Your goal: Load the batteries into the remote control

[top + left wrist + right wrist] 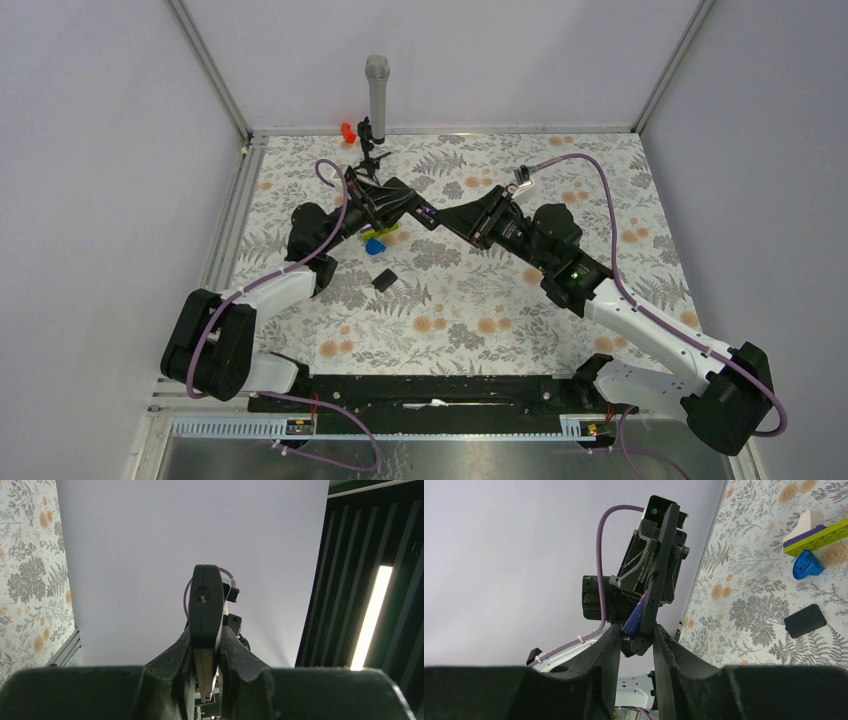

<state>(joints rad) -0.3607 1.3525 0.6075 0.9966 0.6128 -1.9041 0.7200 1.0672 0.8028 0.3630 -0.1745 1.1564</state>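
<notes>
One small black square [383, 279] lies mid-frame. Just past it, the left gripper [206, 647] and right gripper [636, 637] each pinch one end of the one remote control [432, 214], held in the air. One blue battery [634, 619] shows in it. One microphone [377, 95] stands at the top.

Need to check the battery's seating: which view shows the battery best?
Right wrist view: the blue-purple battery sits large and side-on against the remote control, between the fingers of the right gripper. Top external shows only a tiny purple speck where the grippers meet. Left wrist shows the remote's end in the left gripper, no battery.
</notes>
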